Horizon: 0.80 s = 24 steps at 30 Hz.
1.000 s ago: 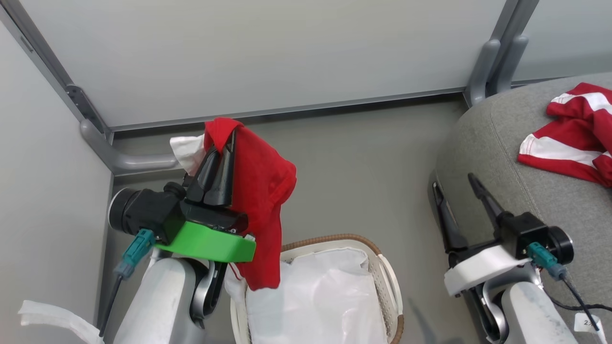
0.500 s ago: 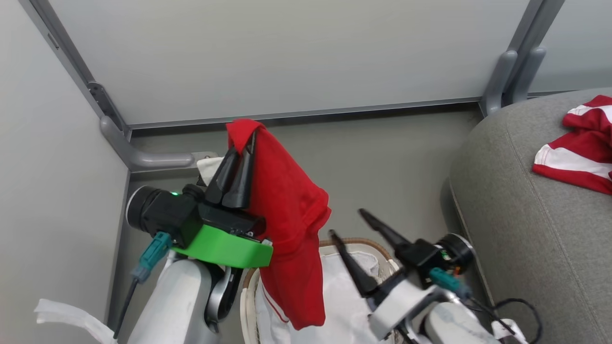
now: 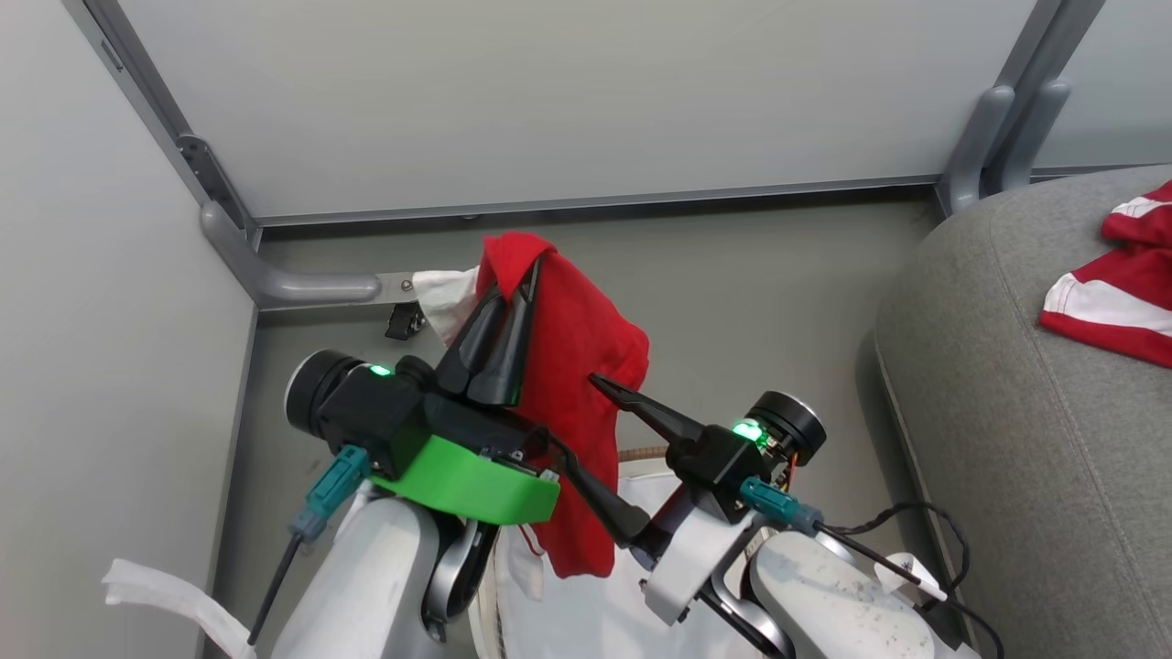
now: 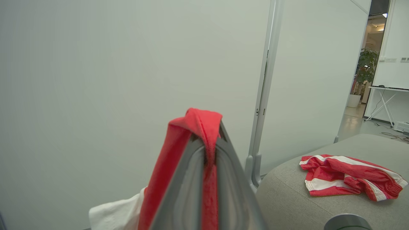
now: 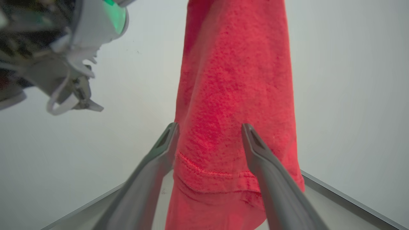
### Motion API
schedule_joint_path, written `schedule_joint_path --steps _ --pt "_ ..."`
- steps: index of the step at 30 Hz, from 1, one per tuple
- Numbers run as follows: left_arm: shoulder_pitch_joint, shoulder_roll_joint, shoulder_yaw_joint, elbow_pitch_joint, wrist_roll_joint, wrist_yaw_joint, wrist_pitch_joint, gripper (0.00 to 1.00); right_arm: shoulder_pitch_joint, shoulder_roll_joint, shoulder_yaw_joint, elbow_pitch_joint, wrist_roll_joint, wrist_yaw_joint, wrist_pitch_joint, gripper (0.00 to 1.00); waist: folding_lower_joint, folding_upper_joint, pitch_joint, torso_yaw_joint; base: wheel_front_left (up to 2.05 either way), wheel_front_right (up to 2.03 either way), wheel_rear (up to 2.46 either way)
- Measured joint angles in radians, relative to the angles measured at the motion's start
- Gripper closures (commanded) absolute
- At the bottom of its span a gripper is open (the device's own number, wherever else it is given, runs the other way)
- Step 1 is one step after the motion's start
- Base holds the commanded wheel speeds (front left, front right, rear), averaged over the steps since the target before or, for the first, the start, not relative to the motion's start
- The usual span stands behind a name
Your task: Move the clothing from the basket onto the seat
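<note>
My left gripper (image 3: pixel 520 279) is shut on the top of a mostly red garment (image 3: pixel 586 366), which hangs down over the basket. The pinch is close up in the left wrist view: gripper (image 4: pixel 208 142), garment (image 4: pixel 196 123). My right gripper (image 3: pixel 574 414) is open, its fingers on either side of the hanging cloth. The right wrist view shows that gripper (image 5: pixel 210 126) with the garment (image 5: pixel 233 70) in the gap. Of the basket, a bit of brown rim (image 3: pixel 638 452) and white liner (image 3: pixel 586 613) show. A red-and-white striped garment (image 3: pixel 1112 293) lies on the grey seat (image 3: pixel 1007 430).
White cloth (image 3: pixel 446 295) sticks out beside the left fingers. Pale partition walls (image 3: pixel 549 101) with grey metal feet (image 3: pixel 293 286) close off the back and left. A black cable (image 3: pixel 925 522) loops by my right forearm. Grey floor (image 3: pixel 760 302) lies between basket and seat.
My right gripper has swung left from beside the seat to the hanging red garment, open fingers now around it. The left gripper keeps its hold. The head camera has shifted.
</note>
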Motion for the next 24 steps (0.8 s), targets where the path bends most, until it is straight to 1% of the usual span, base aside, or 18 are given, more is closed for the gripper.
schedule_joint_path --steps 8,14,15,16,17,18,24 --pt "-0.017 -0.001 -0.071 0.001 -0.013 0.0 0.0 1.0 -0.039 0.001 0.0 0.071 -0.03 0.0 0.0 0.0 0.0 0.0 0.01 0.011 0.0 0.0 0.0" --pt "-0.017 -0.001 -0.1 -0.016 -0.04 0.0 0.0 1.0 -0.04 -0.001 0.01 0.124 -0.019 0.0 0.0 0.0 0.0 -0.0001 0.0 0.016 0.0 0.0 0.0" --pt "-0.017 -0.001 -0.107 -0.022 -0.041 0.0 0.0 1.0 -0.04 -0.001 0.017 0.133 -0.013 0.0 0.0 0.02 0.0 0.0 -0.002 0.017 0.0 0.0 0.0" --pt "-0.016 -0.001 -0.113 -0.028 -0.042 0.0 0.0 1.0 -0.042 0.0 0.024 0.142 -0.011 0.0 0.0 0.48 0.0 0.0 -0.003 0.017 0.0 0.0 0.0" --pt "-0.016 -0.002 -0.119 -0.034 -0.045 0.0 0.0 1.0 -0.044 0.0 0.03 0.153 -0.007 0.0 0.0 0.64 0.0 0.0 -0.003 0.018 0.0 0.0 0.0" --pt "-0.016 -0.002 -0.122 -0.038 -0.047 0.0 0.0 1.0 -0.046 0.0 0.034 0.161 0.0 0.0 0.0 1.0 0.0 0.0 -0.003 0.019 0.0 0.0 0.0" --pt "-0.016 -0.002 -0.127 -0.05 -0.049 0.0 0.0 1.0 -0.052 0.0 0.03 0.198 0.017 0.0 0.0 1.0 0.0 0.0 -0.004 0.021 0.0 0.0 0.0"
